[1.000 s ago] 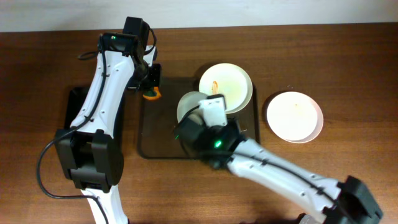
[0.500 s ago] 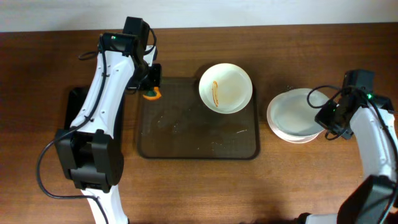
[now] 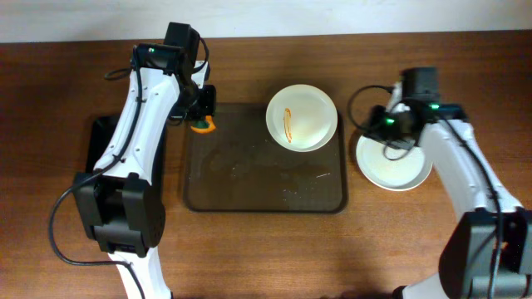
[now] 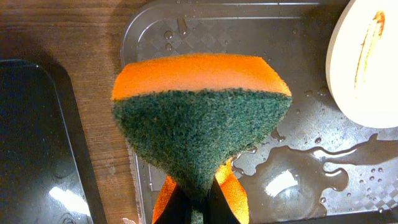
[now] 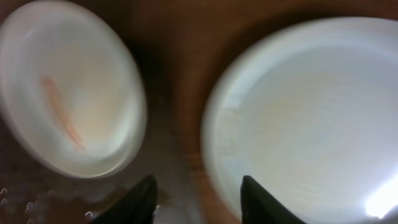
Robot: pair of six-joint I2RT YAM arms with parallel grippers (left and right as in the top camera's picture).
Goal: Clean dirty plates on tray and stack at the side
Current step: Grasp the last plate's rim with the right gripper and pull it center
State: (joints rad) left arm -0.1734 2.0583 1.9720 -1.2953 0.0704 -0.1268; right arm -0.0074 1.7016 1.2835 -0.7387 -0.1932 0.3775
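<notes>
Right jaws hung spread, empty: streaked plate (image 5: 68, 118) left of them, clean stack (image 5: 311, 118) right. Off-centre grab risked skidding plate across wet tray (image 3: 249, 187). Left jaws pinched sponge (image 4: 200, 118).

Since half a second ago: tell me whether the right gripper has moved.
Yes. Overhead, the right gripper has swung left from the right side of the plate stack to its upper-left rim, toward the tray.

Brown wooden bench (image 3: 66, 83), surface dry where visible. Three items rest directly on it: a black tray (image 3: 96, 137) at the left, the translucent brown-grey tray (image 3: 249, 209) just beside it at centre, and a plain white plate (image 3: 395, 162) near that tray's right side, not touching it.
</notes>
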